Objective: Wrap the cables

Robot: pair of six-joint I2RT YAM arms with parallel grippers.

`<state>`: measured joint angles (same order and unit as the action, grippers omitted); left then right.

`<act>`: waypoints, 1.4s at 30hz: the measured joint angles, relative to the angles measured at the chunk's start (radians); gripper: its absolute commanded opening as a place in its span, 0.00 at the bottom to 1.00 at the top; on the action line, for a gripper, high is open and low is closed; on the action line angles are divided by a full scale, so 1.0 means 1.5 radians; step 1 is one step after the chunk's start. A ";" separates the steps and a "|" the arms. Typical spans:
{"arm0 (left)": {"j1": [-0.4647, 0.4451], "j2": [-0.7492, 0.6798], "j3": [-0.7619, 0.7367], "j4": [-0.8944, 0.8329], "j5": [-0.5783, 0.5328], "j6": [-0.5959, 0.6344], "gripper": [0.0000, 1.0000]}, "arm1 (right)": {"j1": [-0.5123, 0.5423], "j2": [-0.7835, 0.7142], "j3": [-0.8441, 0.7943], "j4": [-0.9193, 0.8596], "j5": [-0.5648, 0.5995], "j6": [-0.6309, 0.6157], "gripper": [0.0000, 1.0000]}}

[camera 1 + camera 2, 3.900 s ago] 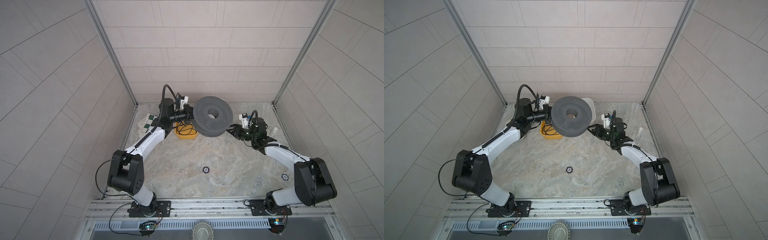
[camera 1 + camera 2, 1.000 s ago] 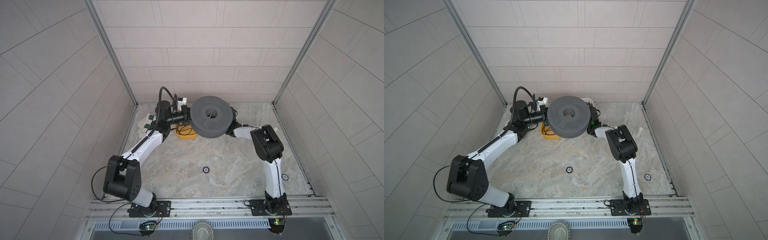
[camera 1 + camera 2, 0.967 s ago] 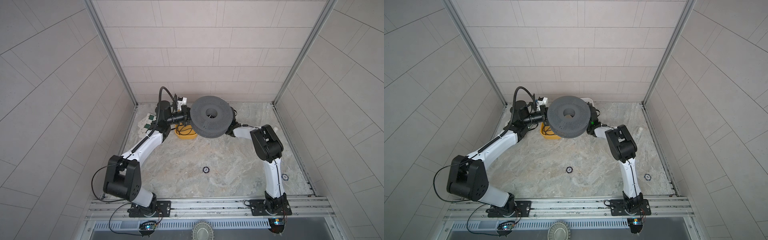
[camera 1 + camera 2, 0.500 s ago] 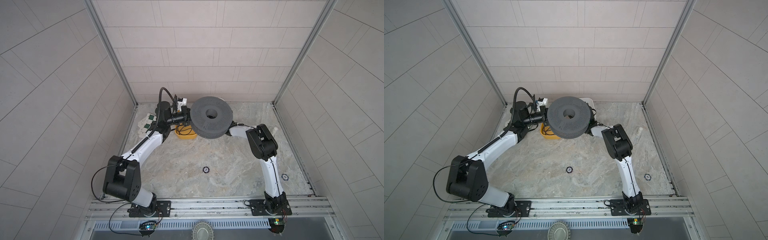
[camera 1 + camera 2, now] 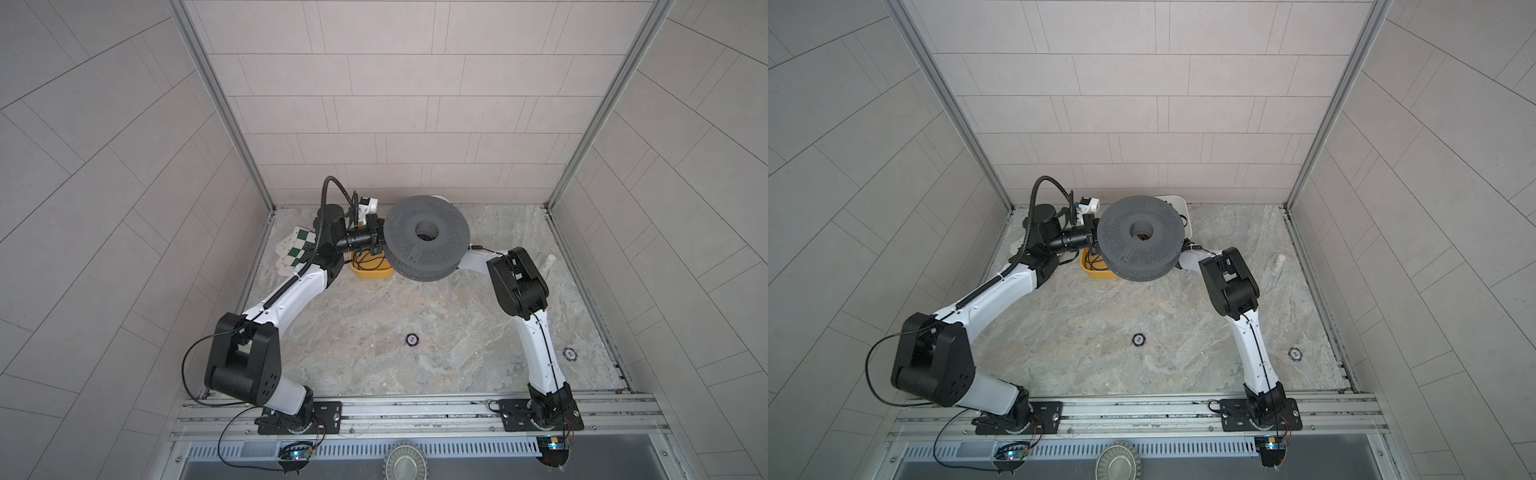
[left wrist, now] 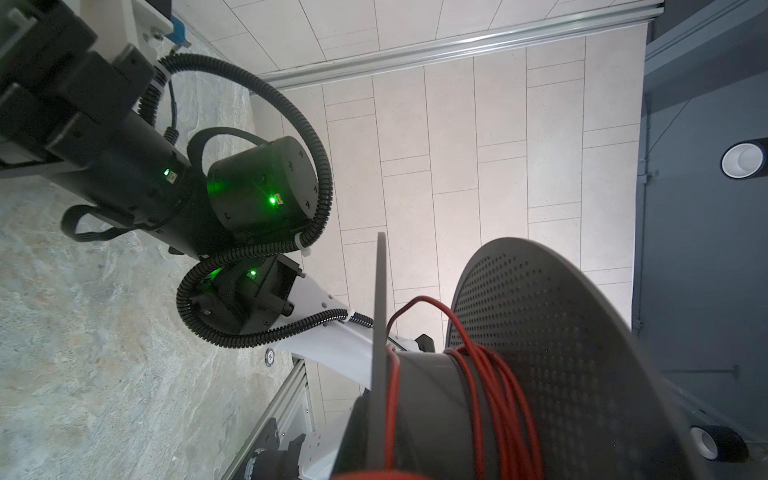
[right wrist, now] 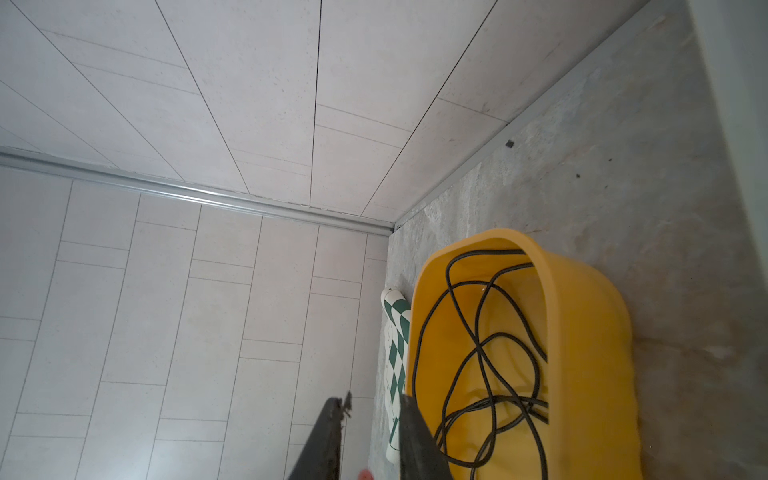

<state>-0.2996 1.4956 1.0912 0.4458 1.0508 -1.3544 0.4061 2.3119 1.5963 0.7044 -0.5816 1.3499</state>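
The red wire [image 6: 494, 386], thin and limp, loops loosely round the smooth hub of the grey perforated spool [image 5: 419, 253], held above the tabletop [image 5: 374, 324] by the left gripper [image 5: 376, 239], jaws pressed onto its thin flange. The right gripper [image 7: 374, 401] sits beneath; whether its jaws pinch the wire I cannot tell. Winding well likely needs a taut strand, each turn laid beside the last.

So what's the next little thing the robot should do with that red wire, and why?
Probably the right fingers should draw the red wire snug and lead it round the hub for one more turn. The left fingers hold the grey spool up by its rim; several turns sit on the hub, but one loop stands loose. Red shows between the right fingers; their grip is unclear.
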 measured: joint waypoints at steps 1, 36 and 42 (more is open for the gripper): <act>0.000 0.000 0.000 0.000 0.000 0.000 0.00 | 0.000 0.000 0.000 -0.002 -0.001 -0.002 0.00; 0.022 0.000 -0.051 0.001 0.050 -0.016 0.00 | -0.186 -0.106 0.041 0.026 0.013 -0.017 0.00; 0.053 0.000 -0.049 -0.049 0.031 0.001 0.00 | -0.220 -0.245 -0.051 0.007 0.020 -0.089 0.00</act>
<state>-0.2195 1.4960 1.0172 0.3717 1.0977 -1.3529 0.0761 1.9438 1.5192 0.7155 -0.5510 1.2167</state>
